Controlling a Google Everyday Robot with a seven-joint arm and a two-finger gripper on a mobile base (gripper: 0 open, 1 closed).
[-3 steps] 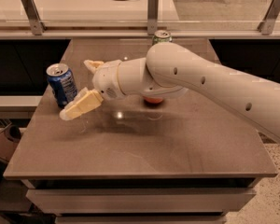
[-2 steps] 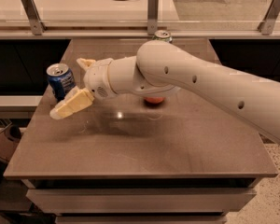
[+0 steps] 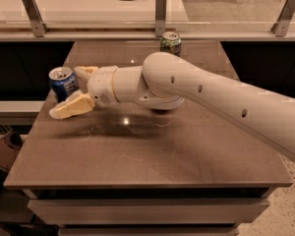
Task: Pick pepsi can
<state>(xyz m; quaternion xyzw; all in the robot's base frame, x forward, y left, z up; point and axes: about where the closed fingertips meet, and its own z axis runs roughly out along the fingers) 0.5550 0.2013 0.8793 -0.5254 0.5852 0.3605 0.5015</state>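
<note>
The pepsi can (image 3: 63,83) is blue with white markings and a silver top. It stands upright near the left edge of the brown table (image 3: 152,151). My gripper (image 3: 73,90) reaches in from the right at the end of the white arm. It is open, with one cream finger (image 3: 70,107) in front of the can and the other finger (image 3: 86,72) behind it. The can sits between the two fingers, near their tips. I cannot tell whether either finger touches it.
A green can (image 3: 170,43) with a silver top stands at the table's far edge, behind my arm. A glass rail with metal posts (image 3: 160,9) runs along the back. The table's left edge is just beyond the pepsi can.
My gripper has moved left toward the pepsi can, so its open fingers now sit on either side of it. The can has not moved.
</note>
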